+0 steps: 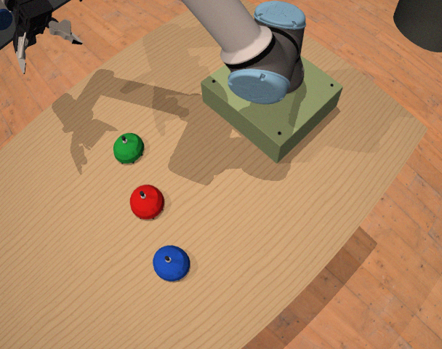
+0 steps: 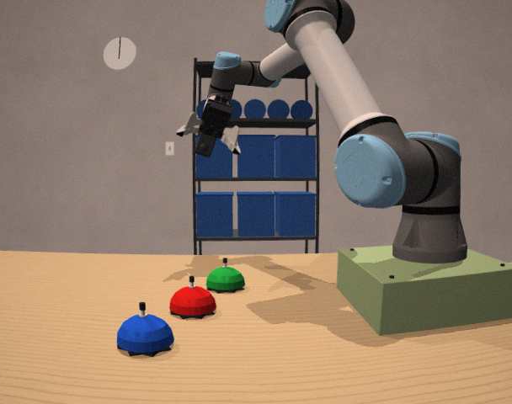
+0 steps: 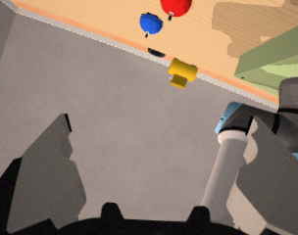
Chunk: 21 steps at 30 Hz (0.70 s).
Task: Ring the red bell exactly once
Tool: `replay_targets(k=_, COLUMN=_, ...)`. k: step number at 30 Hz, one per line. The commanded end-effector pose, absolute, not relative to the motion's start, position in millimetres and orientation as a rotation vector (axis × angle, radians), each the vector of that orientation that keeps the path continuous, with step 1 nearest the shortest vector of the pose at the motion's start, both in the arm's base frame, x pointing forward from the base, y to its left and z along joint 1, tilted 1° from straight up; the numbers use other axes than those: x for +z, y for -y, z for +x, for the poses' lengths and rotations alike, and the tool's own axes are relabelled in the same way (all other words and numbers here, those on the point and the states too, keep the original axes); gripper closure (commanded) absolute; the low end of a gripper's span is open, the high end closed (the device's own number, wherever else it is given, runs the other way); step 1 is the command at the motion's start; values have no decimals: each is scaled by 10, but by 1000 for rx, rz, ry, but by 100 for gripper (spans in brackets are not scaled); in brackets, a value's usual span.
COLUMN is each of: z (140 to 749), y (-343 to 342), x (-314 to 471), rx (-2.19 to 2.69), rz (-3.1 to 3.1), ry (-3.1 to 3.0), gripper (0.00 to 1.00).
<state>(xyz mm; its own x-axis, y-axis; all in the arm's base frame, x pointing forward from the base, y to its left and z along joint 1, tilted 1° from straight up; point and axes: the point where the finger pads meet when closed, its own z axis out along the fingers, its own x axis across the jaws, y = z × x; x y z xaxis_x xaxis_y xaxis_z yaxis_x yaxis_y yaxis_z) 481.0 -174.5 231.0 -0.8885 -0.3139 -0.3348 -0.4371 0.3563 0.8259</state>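
The red bell (image 1: 147,201) sits on the wooden table between a green bell (image 1: 128,147) and a blue bell (image 1: 171,262), all three in a row. Each has a small button standing up on top. The three also show in the exterior view: red (image 2: 192,301), green (image 2: 225,279), blue (image 2: 145,333). My gripper (image 2: 209,138) is open and empty, high above the table, far from the bells; it also shows at the top left of the top view (image 1: 44,41). The wrist view shows the red bell (image 3: 175,7) and the blue bell (image 3: 151,23) at the top edge.
The arm's green base block (image 1: 272,108) stands on the table to the right of the bells. A shelf rack with blue bins (image 2: 255,173) stands behind the table. A small yellow object (image 3: 181,73) shows at the table edge in the wrist view.
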Motion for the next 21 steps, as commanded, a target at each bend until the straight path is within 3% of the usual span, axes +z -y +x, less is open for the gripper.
replay_targets(k=1, z=4810, y=1746, x=2315, rx=1570, rz=-693, ry=-2488, gripper=0)
replay_targets(k=21, z=4809, y=1728, x=2307, rx=1568, rz=-703, ry=-2486, gripper=0)
